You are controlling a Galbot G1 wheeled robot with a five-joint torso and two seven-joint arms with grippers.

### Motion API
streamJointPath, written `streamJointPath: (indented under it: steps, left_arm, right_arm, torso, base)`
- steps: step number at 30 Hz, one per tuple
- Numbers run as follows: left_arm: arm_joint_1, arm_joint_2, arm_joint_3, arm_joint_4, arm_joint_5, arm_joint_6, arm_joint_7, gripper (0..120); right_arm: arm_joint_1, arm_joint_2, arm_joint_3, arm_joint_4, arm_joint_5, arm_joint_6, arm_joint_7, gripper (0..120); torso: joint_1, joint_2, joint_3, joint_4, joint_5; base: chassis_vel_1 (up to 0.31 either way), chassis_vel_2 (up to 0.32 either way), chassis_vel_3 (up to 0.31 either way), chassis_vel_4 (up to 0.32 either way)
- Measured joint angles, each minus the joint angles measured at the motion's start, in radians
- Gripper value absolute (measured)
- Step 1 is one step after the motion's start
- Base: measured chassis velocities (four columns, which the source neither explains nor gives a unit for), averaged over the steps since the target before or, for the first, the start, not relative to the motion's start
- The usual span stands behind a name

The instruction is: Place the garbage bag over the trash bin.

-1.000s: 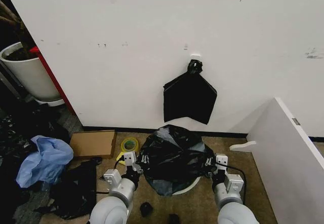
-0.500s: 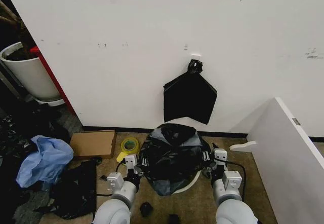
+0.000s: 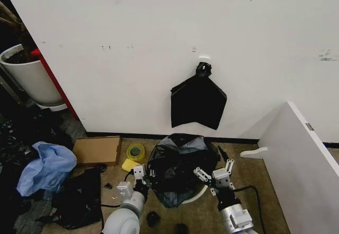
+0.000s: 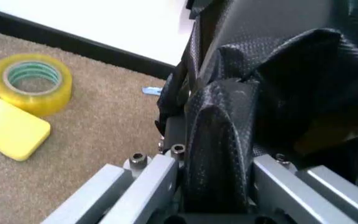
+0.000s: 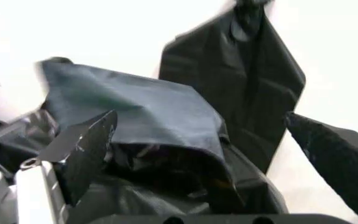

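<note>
The garbage bag [image 3: 177,164], glossy, black and crinkled, lies draped over the trash bin [image 3: 198,194]; just a white arc of the bin shows at its lower right. My left gripper [image 3: 142,173] is at the bag's left side. In the left wrist view it [image 4: 216,186] is shut on a fold of the bag [image 4: 272,79]. My right gripper [image 3: 214,173] stands at the bag's right side, open, fingers spread and apart from the plastic. The right wrist view shows its fingers [image 5: 86,149] wide apart with the bag [image 5: 148,112] beyond them.
A flat black bag [image 3: 198,104] hangs knotted on the wall just behind. A yellow tape roll [image 3: 135,151], a yellow sponge [image 3: 130,164] and cardboard [image 3: 97,150] lie left of the bin. Blue cloth [image 3: 47,168] and a planter [image 3: 29,78] are farther left, a white panel [image 3: 302,154] right.
My right gripper has opened, let go of the bag's right edge and drawn back. My left gripper has dropped lower and my right one has risen. The bag has settled lower over the bin.
</note>
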Motion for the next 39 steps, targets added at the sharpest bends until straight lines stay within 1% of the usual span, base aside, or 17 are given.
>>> streamJointPath:
  steps: [5,8,11,17,20,23,24,26,28,30,32,35,38,39]
  left_arm:
    - [-0.001,0.01,0.003,0.0,-0.004,0.012,-0.007,0]
    - [0.007,0.006,0.0,0.0,-0.006,0.013,-0.009,0]
    - [0.029,0.006,-0.004,-0.014,-0.004,0.014,-0.01,0]
    - [0.047,0.006,-0.011,-0.051,-0.003,0.016,-0.011,0]
    - [0.047,0.0,-0.012,-0.06,-0.002,0.016,-0.012,0]
    - [0.031,-0.01,-0.009,-0.053,0.013,0.014,-0.015,0]
    - [0.031,-0.01,-0.009,-0.053,0.013,0.014,-0.015,0]
    - [0.019,-0.014,-0.006,-0.04,0.023,0.014,-0.017,0]
    - [0.014,-0.014,-0.002,-0.035,0.029,0.014,-0.017,0]
    - [0.013,-0.013,0.006,-0.034,0.047,0.013,-0.015,0]
    - [0.015,-0.013,0.007,-0.035,0.052,0.013,-0.015,0]
    - [0.026,-0.01,0.008,-0.05,0.07,0.011,-0.014,0]
    - [0.032,-0.007,0.008,-0.062,0.074,0.011,-0.013,0]
    - [0.032,-0.007,0.008,-0.062,0.074,0.011,-0.013,0]
  right_arm:
    - [-0.013,0.026,0.028,-0.014,0.004,-0.019,0.038,100]
    - [-0.037,0.034,0.029,0.01,0.013,-0.025,0.054,100]
    - [-0.045,0.039,0.0,0.038,0.043,0.002,0.021,100]
    - [0.016,0.05,-0.035,0.003,0.039,0.025,-0.02,100]
    - [0.022,0.042,-0.028,0.005,-0.008,0.071,-0.059,100]
    - [-0.007,0.017,-0.013,0.013,-0.109,0.132,-0.099,100]
    - [-0.007,0.017,-0.013,0.013,-0.109,0.132,-0.099,100]
    - [-0.036,-0.005,-0.011,0.015,-0.183,0.149,-0.112,100]
    - [-0.044,-0.018,-0.011,0.012,-0.228,0.152,-0.122,100]
    - [-0.018,-0.032,-0.011,-0.017,-0.289,0.147,-0.136,100]
    - [-0.007,-0.033,-0.011,-0.024,-0.296,0.144,-0.136,100]
    - [0.055,-0.03,-0.011,-0.068,-0.34,0.131,-0.164,100]
    - [0.086,-0.023,-0.012,-0.096,-0.365,0.119,-0.176,90]
    - [0.086,-0.023,-0.012,-0.096,-0.365,0.119,-0.176,90]
  torso:
    - [0.0,0.0,0.0,0.0002,0.0]
    - [0.0,0.0,0.0,-0.0001,0.0]
    - [0.0,0.0,0.0,0.0,-0.0002]
    - [0.0,0.0,0.0,0.0002,0.0]
    - [0.0,0.0,0.0,0.0002,0.0001]
    - [0.0,0.0,0.0,0.0001,-0.0001]
    - [0.0,0.0,0.0,0.0001,-0.0001]
    - [0.0,0.0,0.0,-0.0001,-0.0001]
    - [0.0,0.0,0.0,-0.0002,-0.0002]
    - [0.0,0.0,0.0,-0.0002,-0.0001]
    - [0.0,0.0,0.0,-0.0001,-0.0001]
    - [0.0,0.0,0.0,0.0003,0.0001]
    - [0.0,0.0,0.0,0.0002,0.0001]
    - [0.0,0.0,0.0,0.0002,0.0001]
  base:
    - [0.0,0.0,0.0,0.0]
    - [0.0,0.0,0.0,0.0]
    - [0.0,0.0,0.0,0.0]
    - [0.0,0.0,0.0,0.0]
    - [0.0,0.0,0.0,0.0]
    - [0.0,0.0,0.0,0.0]
    - [0.0,0.0,0.0,0.0]
    - [0.0,0.0,0.0,0.0]
    - [0.0,0.0,0.0,0.0]
    - [0.0,0.0,0.0,0.0]
    - [0.0,0.0,0.0,0.0]
    - [0.0,0.0,0.0,0.0]
    - [0.0,0.0,0.0,0.0]
    - [0.0,0.0,0.0,0.0]
